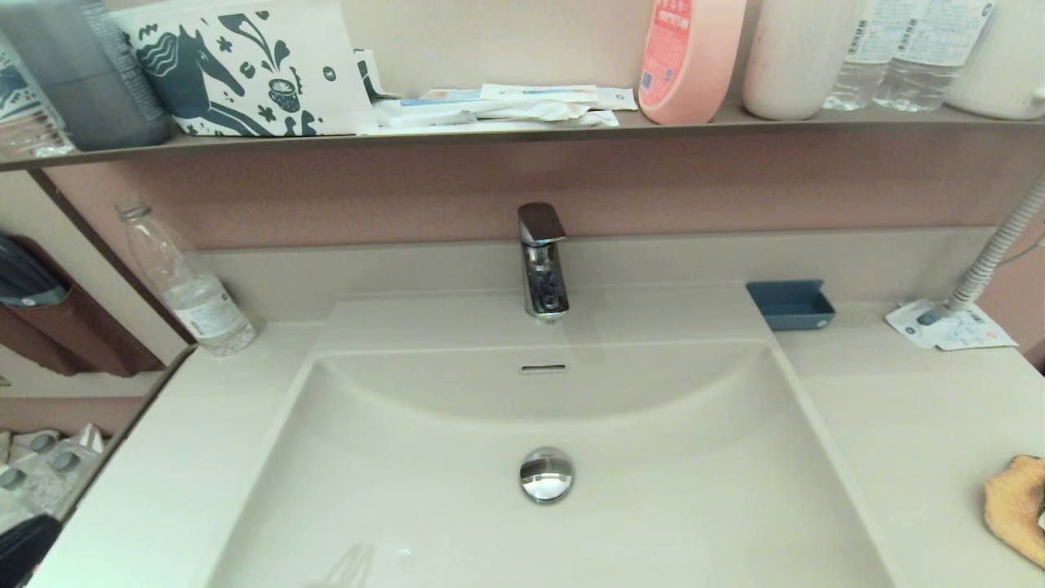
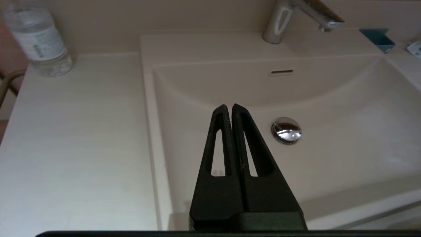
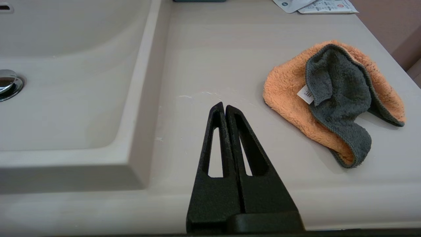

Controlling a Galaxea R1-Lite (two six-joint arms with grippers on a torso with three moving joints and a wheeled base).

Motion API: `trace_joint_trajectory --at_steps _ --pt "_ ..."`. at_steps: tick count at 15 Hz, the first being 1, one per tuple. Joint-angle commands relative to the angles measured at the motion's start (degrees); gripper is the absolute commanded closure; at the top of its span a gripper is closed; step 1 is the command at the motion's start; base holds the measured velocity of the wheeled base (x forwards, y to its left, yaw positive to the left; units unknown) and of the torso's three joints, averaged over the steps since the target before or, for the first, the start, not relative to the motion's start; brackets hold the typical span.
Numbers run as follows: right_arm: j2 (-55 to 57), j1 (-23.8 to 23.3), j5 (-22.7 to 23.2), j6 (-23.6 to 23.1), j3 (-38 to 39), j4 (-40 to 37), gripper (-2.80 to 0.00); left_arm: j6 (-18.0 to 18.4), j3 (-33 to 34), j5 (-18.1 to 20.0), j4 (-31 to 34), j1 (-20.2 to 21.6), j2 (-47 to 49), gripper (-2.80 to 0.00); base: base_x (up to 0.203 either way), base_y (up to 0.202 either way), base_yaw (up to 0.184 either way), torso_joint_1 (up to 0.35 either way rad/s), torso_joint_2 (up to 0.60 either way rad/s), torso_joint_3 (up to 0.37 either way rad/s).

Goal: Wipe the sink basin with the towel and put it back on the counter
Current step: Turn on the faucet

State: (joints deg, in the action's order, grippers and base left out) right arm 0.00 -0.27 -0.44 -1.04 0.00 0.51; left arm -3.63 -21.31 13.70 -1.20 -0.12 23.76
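The cream-beige sink basin (image 1: 653, 490) fills the middle of the head view, with a chrome drain plug (image 1: 546, 474), a slot overflow (image 1: 543, 368) and a chrome faucet (image 1: 542, 261). The towel (image 3: 332, 98), orange-tan with a dark grey fold on top, lies crumpled on the counter (image 3: 223, 59) right of the basin; only its edge (image 1: 1016, 506) shows in the head view. My right gripper (image 3: 224, 106) is shut and empty above the counter, apart from the towel. My left gripper (image 2: 229, 107) is shut and empty off the basin's front left. Of the grippers, only a bit of the left one shows in the head view.
A clear water bottle (image 1: 192, 286) stands on the left counter. A small blue tray (image 1: 790, 305) and white paper packets (image 1: 951, 327) with a grey hose end lie at the back right. The dark shelf (image 1: 522, 131) above carries bottles, packets and a patterned box.
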Motion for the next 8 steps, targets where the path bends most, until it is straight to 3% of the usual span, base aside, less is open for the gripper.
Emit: trace_joint_trajectory --at_steps 1,5,8 --pt "0.0 0.0 0.0 0.0 0.0 0.0 0.00 -0.1 -2.5 1.5 -3.7 -0.1 11.6 0.00 0.000 0.000 0.000 0.000 0.00 0.000" --pt "0.0 0.0 0.0 0.0 0.0 0.0 0.00 -0.3 -3.1 2.7 -19.0 -2.0 26.6 0.00 0.000 0.000 0.000 0.000 0.00 0.000" --pt "0.0 0.0 0.0 0.0 0.0 0.0 0.00 -0.7 -3.2 0.5 -26.1 -10.3 34.4 0.00 0.000 0.000 0.000 0.000 0.00 0.000"
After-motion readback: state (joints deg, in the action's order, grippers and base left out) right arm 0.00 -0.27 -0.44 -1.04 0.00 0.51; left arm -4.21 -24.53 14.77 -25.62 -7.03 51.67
